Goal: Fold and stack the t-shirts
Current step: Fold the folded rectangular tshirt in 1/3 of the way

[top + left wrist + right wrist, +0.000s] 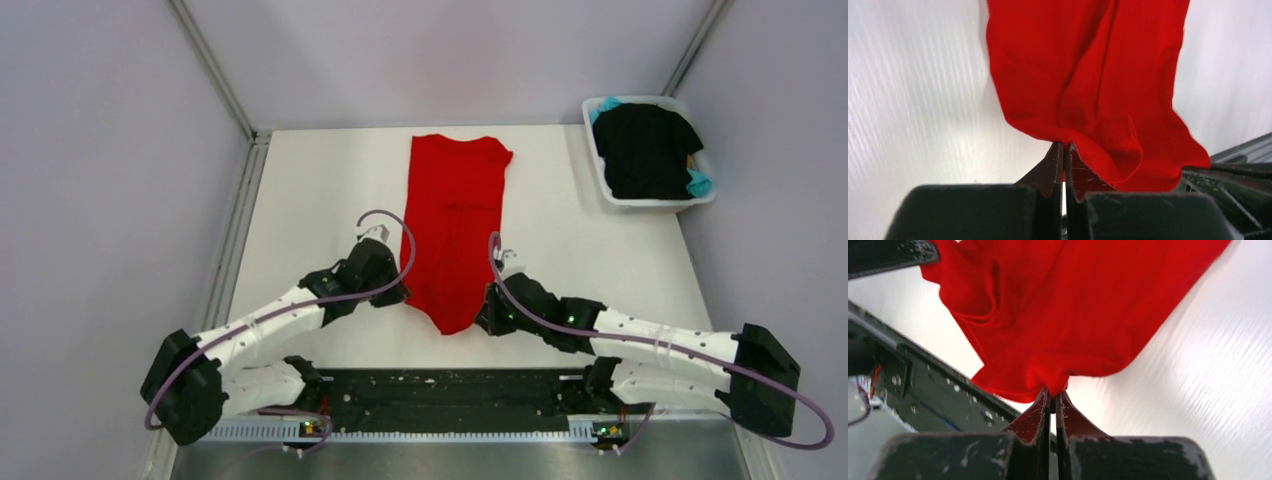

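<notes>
White-shelled left arm (262, 322) at lower left, matching right arm (660, 350) at lower right, black joints and wrists, mauve cables (411, 245) looping alongside, green lights (313, 428) on black base rail (450, 400), dark scratched left fingers (1054, 167), paint-chipped right fingers (1037, 415)

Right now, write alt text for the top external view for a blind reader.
The left gripper and right gripper each pinch the near end of a red t-shirt laid lengthwise on a white table. At far right, a white tub holds a black t-shirt and teal cloth.
</notes>
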`<state>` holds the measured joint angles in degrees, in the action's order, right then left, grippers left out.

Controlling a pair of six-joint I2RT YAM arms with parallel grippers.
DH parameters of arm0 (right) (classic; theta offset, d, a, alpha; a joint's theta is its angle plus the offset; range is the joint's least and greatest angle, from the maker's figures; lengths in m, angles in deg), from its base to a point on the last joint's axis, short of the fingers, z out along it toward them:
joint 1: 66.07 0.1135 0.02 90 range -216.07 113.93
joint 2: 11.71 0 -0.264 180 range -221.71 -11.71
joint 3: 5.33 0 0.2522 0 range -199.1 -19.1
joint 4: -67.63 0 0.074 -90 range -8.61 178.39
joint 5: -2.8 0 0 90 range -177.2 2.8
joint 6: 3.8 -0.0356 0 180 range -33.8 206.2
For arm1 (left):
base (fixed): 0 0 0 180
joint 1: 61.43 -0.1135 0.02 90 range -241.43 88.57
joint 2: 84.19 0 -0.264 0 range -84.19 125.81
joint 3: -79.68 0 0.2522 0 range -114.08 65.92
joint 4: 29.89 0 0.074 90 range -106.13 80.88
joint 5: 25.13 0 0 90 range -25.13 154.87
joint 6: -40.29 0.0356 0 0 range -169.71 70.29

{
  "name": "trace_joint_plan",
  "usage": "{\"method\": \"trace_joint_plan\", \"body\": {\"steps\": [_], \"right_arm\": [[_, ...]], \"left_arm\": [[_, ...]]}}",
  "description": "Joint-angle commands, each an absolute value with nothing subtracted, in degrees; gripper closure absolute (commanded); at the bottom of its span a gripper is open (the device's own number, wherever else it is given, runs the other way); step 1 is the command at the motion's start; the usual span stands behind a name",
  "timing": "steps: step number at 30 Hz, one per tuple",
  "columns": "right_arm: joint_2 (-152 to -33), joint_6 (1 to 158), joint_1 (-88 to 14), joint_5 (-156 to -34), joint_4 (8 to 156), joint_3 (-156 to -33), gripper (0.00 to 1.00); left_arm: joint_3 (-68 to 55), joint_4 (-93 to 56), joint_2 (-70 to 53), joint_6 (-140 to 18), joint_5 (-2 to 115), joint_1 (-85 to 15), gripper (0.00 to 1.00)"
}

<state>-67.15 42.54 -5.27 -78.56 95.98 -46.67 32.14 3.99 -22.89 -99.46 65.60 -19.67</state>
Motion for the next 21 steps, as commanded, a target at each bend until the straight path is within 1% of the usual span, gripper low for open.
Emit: {"method": "trace_joint_plan", "body": {"steps": [1, 4, 10, 16, 21], "right_arm": [[-72.2, 45.1, -8.9, -72.3, 96.1, -53.5, 1.00], [-75.8, 46.5, -12.4, -71.8, 94.5, -56.1, 1.00], [-81.0, 49.1, -19.9, -70.5, 93.4, -61.7, 1.00], [-88.2, 52.2, -25.6, -69.4, 92.9, -67.6, 1.00], [-94.0, 55.7, -29.5, -70.4, 90.7, -72.6, 1.00]], "left_arm": [[22.8, 3.6, -16.2, -96.1, 71.7, -20.6, 1.00], [15.8, 6.5, -10.4, -94.8, 74.8, -22.1, 1.00], [5.5, 7.0, -1.0, -91.1, 75.6, -27.2, 1.00], [-5.6, 6.2, 8.2, -85.1, 71.9, -30.5, 1.00], [-14.9, 8.6, 16.7, -82.8, 70.1, -33.0, 1.00]]}}
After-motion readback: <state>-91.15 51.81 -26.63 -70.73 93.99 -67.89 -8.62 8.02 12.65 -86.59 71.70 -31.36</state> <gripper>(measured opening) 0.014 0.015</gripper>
